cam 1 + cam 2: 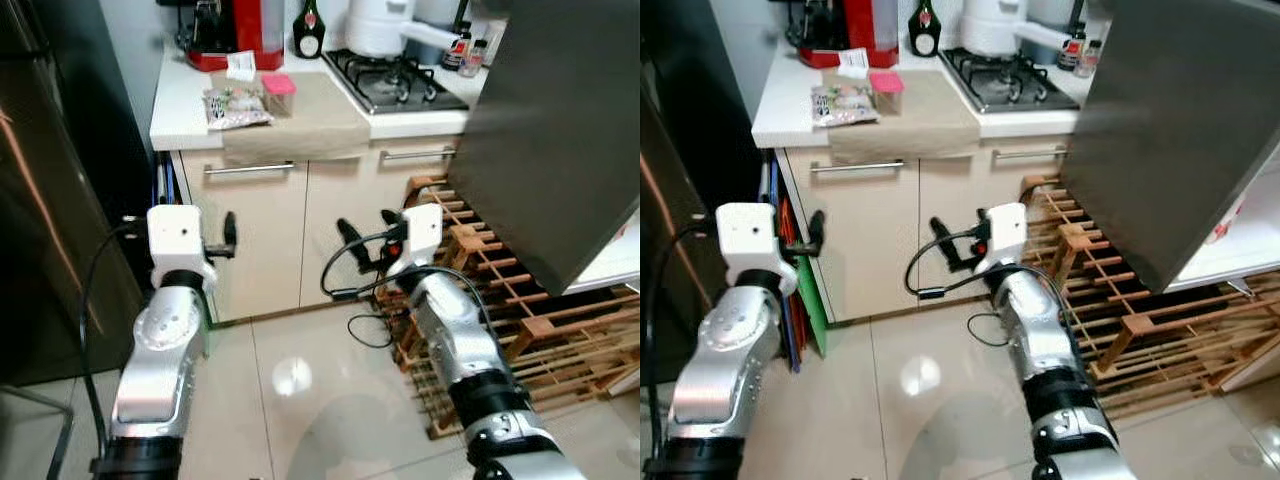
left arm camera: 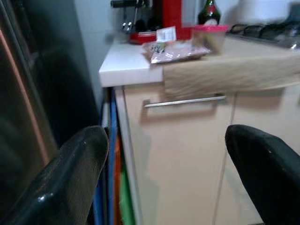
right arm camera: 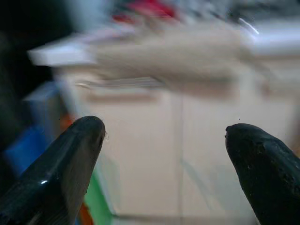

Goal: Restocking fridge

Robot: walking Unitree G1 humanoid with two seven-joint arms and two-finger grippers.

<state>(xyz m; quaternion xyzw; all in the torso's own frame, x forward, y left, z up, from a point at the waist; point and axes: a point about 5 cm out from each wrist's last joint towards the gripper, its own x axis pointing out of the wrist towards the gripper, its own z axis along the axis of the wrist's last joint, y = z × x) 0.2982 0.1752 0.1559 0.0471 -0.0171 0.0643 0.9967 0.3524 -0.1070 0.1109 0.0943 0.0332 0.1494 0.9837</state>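
A: Grippers first — where are they?

B: Both are raised in front of the cream cupboard doors under the white tabletop. The left gripper has its fingers spread wide with nothing between them; through the gap you see a door and its metal handle. The right gripper is the same, fingers wide apart and holding nothing, though its wrist view is blurred.

A: And the fridge?

B: A dark fridge stands at the robot's left, just beside the cupboard, with its front shut. At the robot's right a big dark grey door swings out over a white shelf edge; I cannot tell what it belongs to.

A: What is there to stock?

B: On the tabletop lies a beige cloth hanging over the front edge. On it sits a small tub with a pink lid, and just beside that, toward the fridge, a clear packet of food. A white paper tag leans behind them, by a red coffee machine. A dark bottle stands next to the machine.

A: Anything else nearby?

B: A gas hob at the far right of the tabletop, with a white kettle behind it. On the tiled floor, a wooden rack stands beneath the grey door. Coloured boards, blue, orange and green, are wedged between fridge and cupboard.
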